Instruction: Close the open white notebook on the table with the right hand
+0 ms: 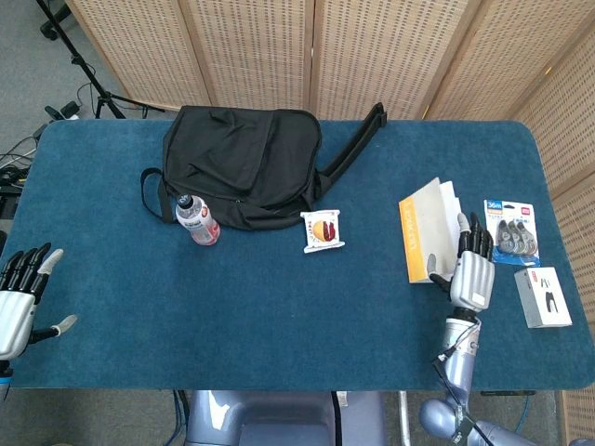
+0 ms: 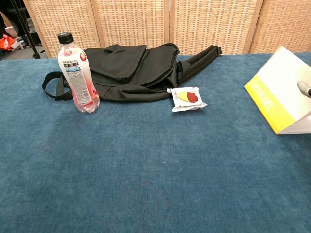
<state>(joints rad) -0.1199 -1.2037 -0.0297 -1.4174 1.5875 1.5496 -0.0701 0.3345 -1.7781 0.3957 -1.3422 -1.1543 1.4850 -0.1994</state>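
The white notebook point(image 1: 426, 227) with a yellow strip along its spine lies at the right of the table. Its front cover is folded over to the right and, in the chest view, the notebook point(image 2: 285, 92) still slants up off the pages beneath. My right hand point(image 1: 471, 273) is just right of the notebook's near corner, fingers stretched out and apart, thumb at the cover's lower edge. Only one fingertip point(image 2: 304, 88) shows in the chest view, resting against the cover. My left hand point(image 1: 19, 295) hovers open at the table's near left edge, holding nothing.
A black bag point(image 1: 244, 163) lies at the back middle, with a pink-labelled bottle point(image 1: 197, 221) standing in front of it. A small snack packet point(image 1: 323, 229) lies mid-table. Right of the notebook are a tape pack point(image 1: 511, 231) and a white box point(image 1: 543, 296).
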